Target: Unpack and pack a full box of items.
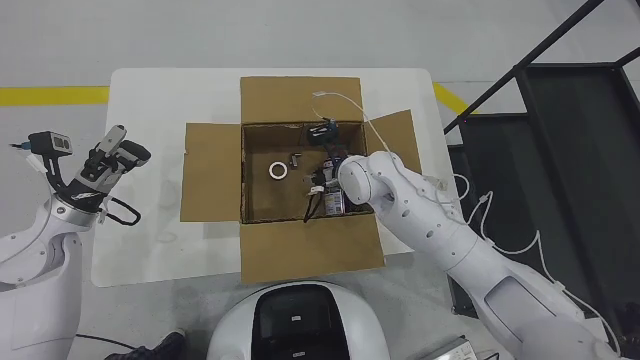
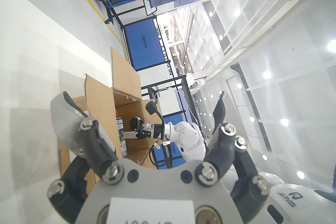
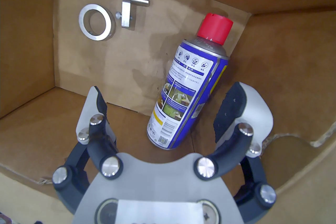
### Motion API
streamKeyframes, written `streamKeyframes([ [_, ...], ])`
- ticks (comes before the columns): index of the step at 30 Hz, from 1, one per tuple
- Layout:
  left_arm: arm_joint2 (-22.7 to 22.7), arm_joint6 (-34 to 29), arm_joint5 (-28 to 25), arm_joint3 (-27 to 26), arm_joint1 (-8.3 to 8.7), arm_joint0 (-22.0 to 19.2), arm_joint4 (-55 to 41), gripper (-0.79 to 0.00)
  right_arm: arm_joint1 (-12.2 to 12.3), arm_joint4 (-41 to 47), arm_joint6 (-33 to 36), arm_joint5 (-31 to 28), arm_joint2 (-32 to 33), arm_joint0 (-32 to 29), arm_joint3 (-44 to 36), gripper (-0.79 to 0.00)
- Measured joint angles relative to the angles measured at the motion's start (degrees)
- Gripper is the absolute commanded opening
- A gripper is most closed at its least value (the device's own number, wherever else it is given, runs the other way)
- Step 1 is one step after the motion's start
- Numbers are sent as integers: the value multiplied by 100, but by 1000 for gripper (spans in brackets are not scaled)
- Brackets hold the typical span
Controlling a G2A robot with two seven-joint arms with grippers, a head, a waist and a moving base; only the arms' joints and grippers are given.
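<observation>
Right fingers spread wide around a spray can inside the box; left fingers open and empty.

The right gripper (image 3: pixel 165 91) is down inside the open cardboard box (image 3: pixel 275 51), with the blue spray can (image 3: pixel 189 83), red-capped, between its fingers (image 3: pixel 231 107); whether a pad touches it I cannot tell. The can sits close against a box wall. A metal ring (image 3: pixel 97 22) and a small metal bracket (image 3: pixel 128 11) lie just beside each other on the box floor, well apart from the can. The left gripper (image 2: pixel 141 100) is held up over the worktop (image 1: pixel 150 100) edge, holding nothing.
</observation>
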Motion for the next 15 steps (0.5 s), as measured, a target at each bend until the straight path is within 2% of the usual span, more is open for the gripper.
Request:
streamKeyframes([
  [15, 0, 0, 0, 0, 0, 0, 0, 0, -195, 82, -265, 444, -27, -88, 598, 0],
])
